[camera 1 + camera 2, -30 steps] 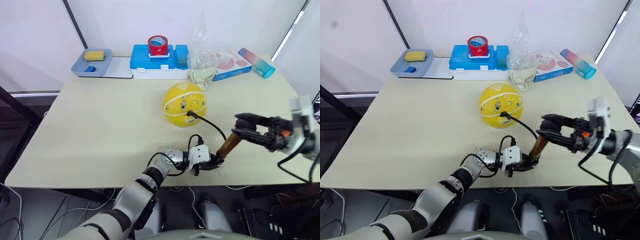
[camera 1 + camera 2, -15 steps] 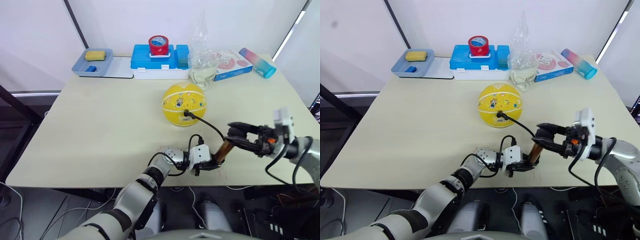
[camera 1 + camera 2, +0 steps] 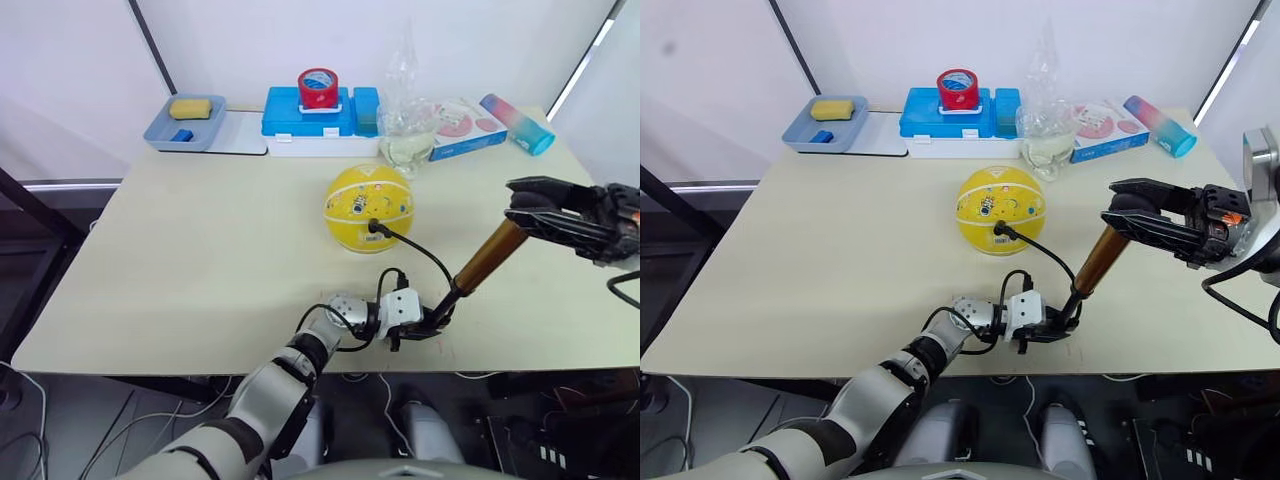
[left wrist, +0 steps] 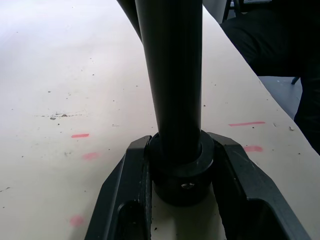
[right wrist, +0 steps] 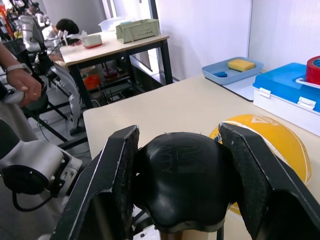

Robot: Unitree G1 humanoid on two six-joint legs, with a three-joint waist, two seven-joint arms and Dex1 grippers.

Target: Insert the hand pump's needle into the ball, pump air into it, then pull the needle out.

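Note:
The yellow ball (image 3: 368, 207) rests mid-table. The needle's black fitting (image 3: 376, 227) is stuck in its near side, and the black hose (image 3: 425, 255) curves from there down to the hand pump's foot. The hand pump (image 3: 488, 255) leans up to the right, drawn out long, with its gold barrel above a thin black rod. My left gripper (image 3: 430, 322) is shut on the pump's black base (image 4: 181, 170) at the table's front edge. My right gripper (image 3: 530, 205) is shut on the black handle (image 5: 182, 172), high to the right of the ball (image 5: 280, 145).
Along the back edge stand a blue tray (image 3: 183, 122) with a yellow sponge, a blue box (image 3: 318, 118) topped by a red tape roll (image 3: 318, 88), a clear bag (image 3: 405, 110), a flat printed box (image 3: 462, 128) and a pink-blue tube (image 3: 512, 124). A person's hand (image 5: 22, 82) shows beyond the table.
My right gripper has pulled the handle up and to the right after a downward stroke, so the pump is longer. The left gripper, the base and the ball have stayed put.

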